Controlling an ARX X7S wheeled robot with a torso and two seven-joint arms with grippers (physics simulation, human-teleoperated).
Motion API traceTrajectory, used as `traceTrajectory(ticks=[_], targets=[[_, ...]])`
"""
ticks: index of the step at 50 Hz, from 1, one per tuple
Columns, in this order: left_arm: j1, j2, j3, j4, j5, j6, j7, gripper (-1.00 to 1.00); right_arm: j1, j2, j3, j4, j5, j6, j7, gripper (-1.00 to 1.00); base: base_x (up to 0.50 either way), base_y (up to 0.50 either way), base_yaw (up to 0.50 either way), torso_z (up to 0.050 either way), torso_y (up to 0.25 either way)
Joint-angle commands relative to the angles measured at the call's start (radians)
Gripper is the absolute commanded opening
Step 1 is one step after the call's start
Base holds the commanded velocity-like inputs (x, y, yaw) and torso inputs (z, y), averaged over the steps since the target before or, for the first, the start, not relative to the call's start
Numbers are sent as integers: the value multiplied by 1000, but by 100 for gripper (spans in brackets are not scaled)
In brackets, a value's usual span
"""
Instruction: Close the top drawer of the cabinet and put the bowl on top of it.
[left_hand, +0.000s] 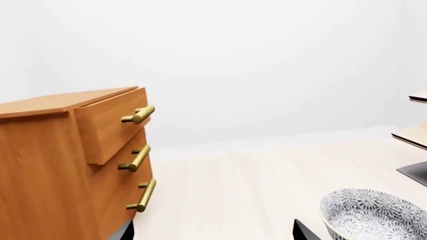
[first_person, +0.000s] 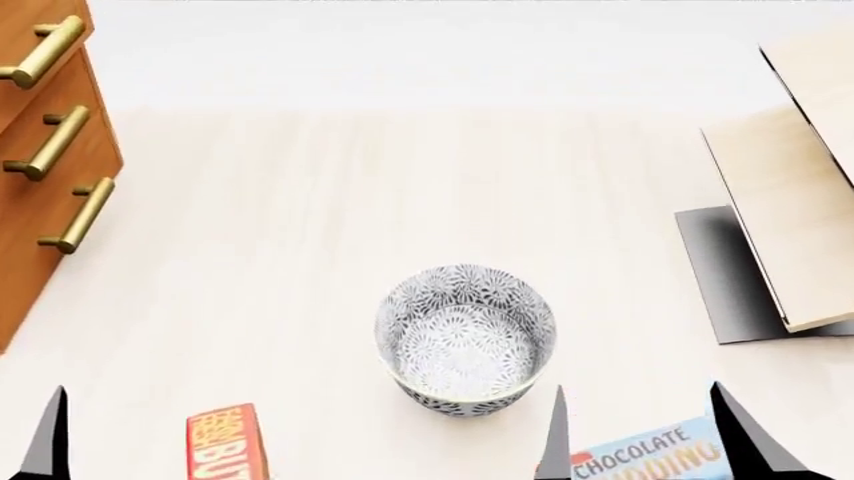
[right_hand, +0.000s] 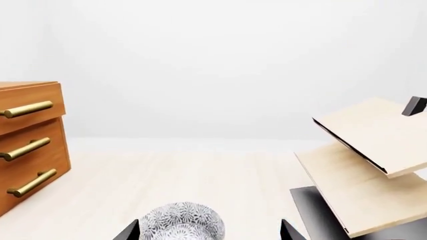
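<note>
1. Here, one cabinet (left_hand: 60, 165) stands at the left of the pale desk (first_person: 334, 200), with three drawers stacked, each bearing one brass bar handle.
2. The top drawer (left_hand: 110, 125) juts forward of the two fronts below it, pulled partly open; its handle (left_hand: 138, 115) is clear of both arms.
3. One bowl (first_person: 465, 338), white with a grey floral pattern, sits upright on the desk, well apart from the cabinet.
4. Two boxes lie at the near edge of the head view: an orange one (first_person: 224, 442) left of the bowl and a chocolate pudding box (first_person: 647, 455) to its right.
5. Two pale wood panels (right_hand: 373, 165) on a dark base lean at the right.
6. The right gripper (first_person: 638, 435) shows two dark fingertips spread either side of the pudding box, holding nothing; both tips of the left gripper (first_person: 47, 435) show, spread wide with nothing between them.
</note>
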Motion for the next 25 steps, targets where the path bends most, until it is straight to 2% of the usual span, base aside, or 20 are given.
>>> traceTrajectory(ticks=[1,22,23,24,25], targets=[[11,-8,-10,7,-10,7,-1,100,6,17,7,-9,37,5,28,100,285,0,0,0,0],[23,-23,-20,11,-22,16,-9,100,-15,42,1,-1,52,-36,52,100,281,0,0,0,0],[26,-25,-15,12,-17,19,-9,100,-117,19,-79,77,-98,-186,-26,100,285,0,0,0,0],[27,-26,-14,13,-17,20,-9,100,-115,21,-74,72,-99,-205,-23,100,281,0,0,0,0],[28,-26,-18,15,-21,20,-9,100,-48,47,-22,17,18,-95,40,100,285,0,0,0,0]])
